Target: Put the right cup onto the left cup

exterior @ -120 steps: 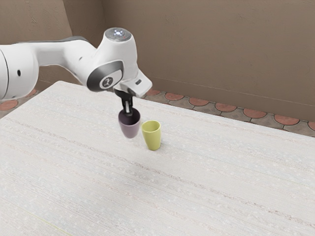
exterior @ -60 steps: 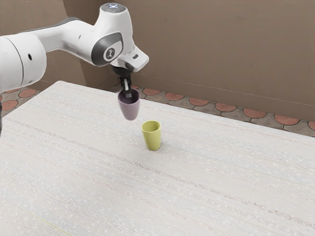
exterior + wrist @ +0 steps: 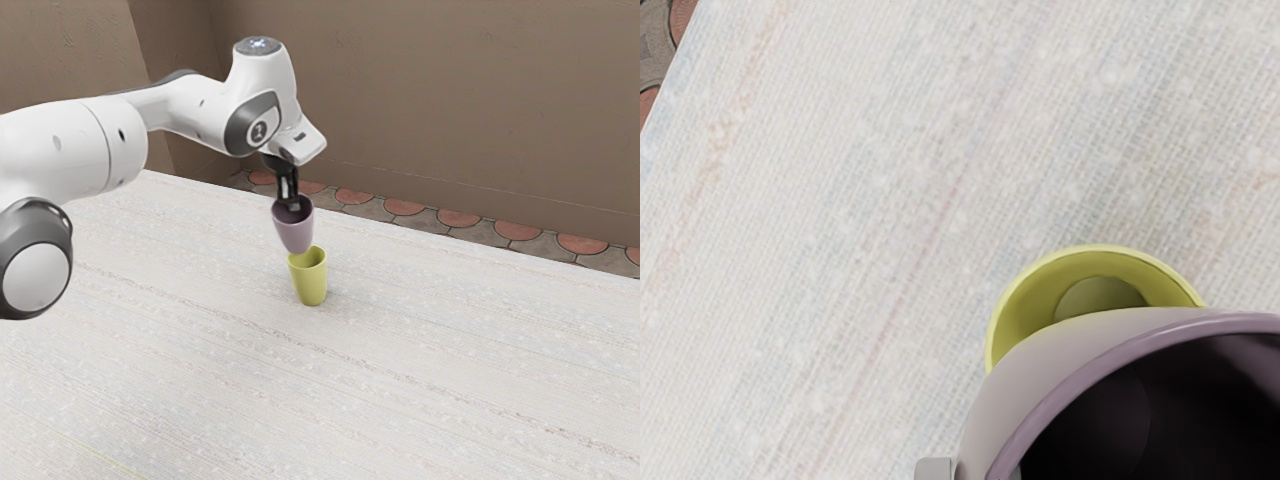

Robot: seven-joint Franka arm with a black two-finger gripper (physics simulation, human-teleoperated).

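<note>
My gripper (image 3: 289, 203) is shut on the rim of the purple cup (image 3: 296, 232), which hangs slightly tilted in the air. Beneath it the yellow-green cup (image 3: 311, 281) stands upright on the table, and the purple cup's base overlaps its rim in the exterior view; whether they touch I cannot tell. In the wrist view the large purple cup (image 3: 1040, 368) covers part of the yellow-green cup (image 3: 1025, 305), whose open mouth and inner bottom partly show.
The pale table (image 3: 420, 350) extends around the standing cup. Its far edge runs in front of a brown wall (image 3: 430, 100), with a strip of red and grey floor tiles (image 3: 460, 217) between them.
The purple cup first rose with my gripper, then moved toward the exterior view's right and came down a little, over the yellow-green cup. The yellow-green cup has stayed put.
</note>
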